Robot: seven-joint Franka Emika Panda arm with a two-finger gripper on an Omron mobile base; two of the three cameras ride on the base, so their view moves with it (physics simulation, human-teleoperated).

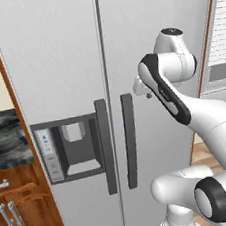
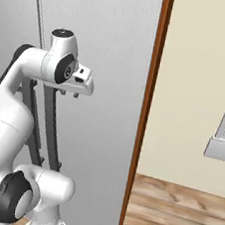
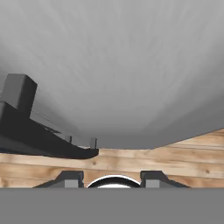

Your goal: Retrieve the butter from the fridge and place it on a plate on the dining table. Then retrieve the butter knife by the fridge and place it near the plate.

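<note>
- Fridge (image 1: 66, 50) shut, both doors closed. The butter sits somewhere behind them, you can't see it from here; plate and dining table aren't in front of you either.
- Gripper (image 2: 69, 94) hangs close to the right-hand door (image 1: 161, 7), up and to the right of the two dark handles (image 1: 130, 140). Fingertips (image 3: 70, 178) stand apart with a gap between them, nothing pinched. Gap looks modest.
- Risk: hand is pointing down along the door face, not at a handle. Close now and you catch air.
- Risk: that gap may be tight for the handle bar. Come in off-centre and one finger butts the bar, shoving it rather than straddling it.
- Risk: the two handles stand just beside each other. Drift left and you could hook the wrong one, opening the dispenser (image 1: 76, 147) side.
- Risk: elbow and forearm crowd the door. Pull it open without backing the base off and the door likely swings into your own arm.
</note>
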